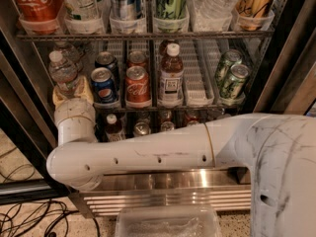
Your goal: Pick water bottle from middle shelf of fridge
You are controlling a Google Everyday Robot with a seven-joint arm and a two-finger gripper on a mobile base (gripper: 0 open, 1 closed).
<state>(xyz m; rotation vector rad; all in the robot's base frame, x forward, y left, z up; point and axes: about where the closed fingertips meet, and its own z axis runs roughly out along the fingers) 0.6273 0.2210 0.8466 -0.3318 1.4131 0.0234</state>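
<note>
The water bottle is clear with a white cap and stands at the left end of the middle shelf, a wire rack with white slotted dividers, inside the fridge. My gripper, tan coloured, is at the bottle's lower part and hides its base. The white wrist rises straight up to it from the arm, which crosses the view below the shelf. A second clear bottle stands behind the first.
On the same shelf stand Pepsi cans, Coca-Cola cans, a brown tea bottle and green cans. The rack above holds drinks in clear holders. Small bottles stand on the rack below. Cables lie on the floor at the left.
</note>
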